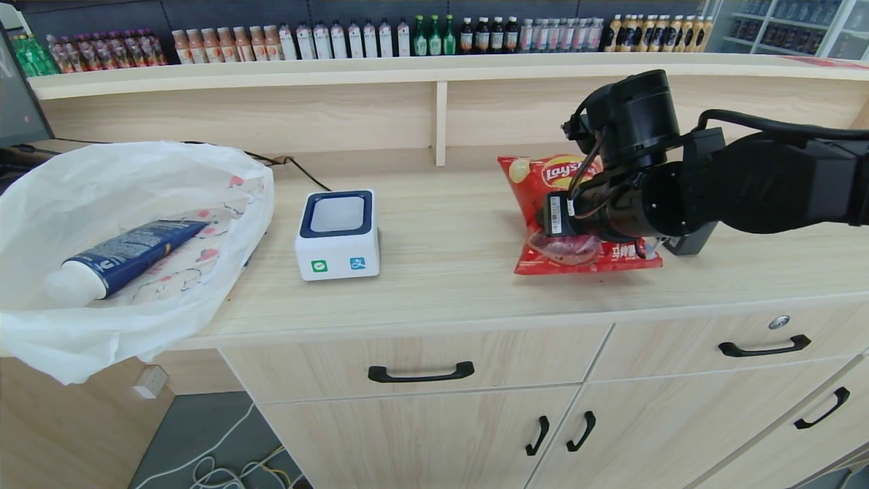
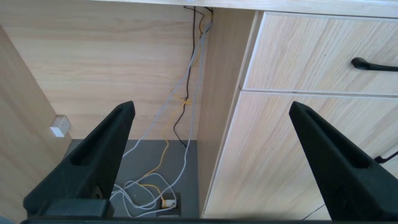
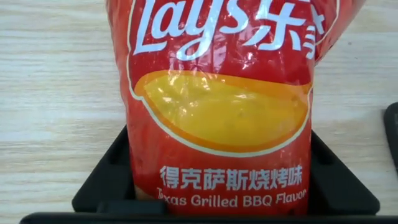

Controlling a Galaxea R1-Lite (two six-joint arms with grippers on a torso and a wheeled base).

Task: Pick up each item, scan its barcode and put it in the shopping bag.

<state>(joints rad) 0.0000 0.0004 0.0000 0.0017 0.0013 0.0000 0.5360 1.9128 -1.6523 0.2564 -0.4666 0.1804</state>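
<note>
Your right pincer [image 3: 221, 134] is closing on the red chips bag [image 1: 543, 178], fingers at both its sides, the bag on the table [image 1: 448, 231] at 3 o'clock from the white scanner [image 1: 337, 233]. At the scanner's 9 o'clock the shopping bag [image 1: 224, 176] sags open over the table edge, a blue tube [image 1: 129, 255] inside. Your left pincer [image 2: 211, 109] hangs released, jaws wide, beside the drawer fronts [image 2: 323, 56] below

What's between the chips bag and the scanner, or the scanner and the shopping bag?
Nothing visible. Bare counter lies between the chips bag, at the right gripper, and the scanner. Past the scanner, the shopping bag lies close beside it, mouth open, with a blue tube inside.
</note>
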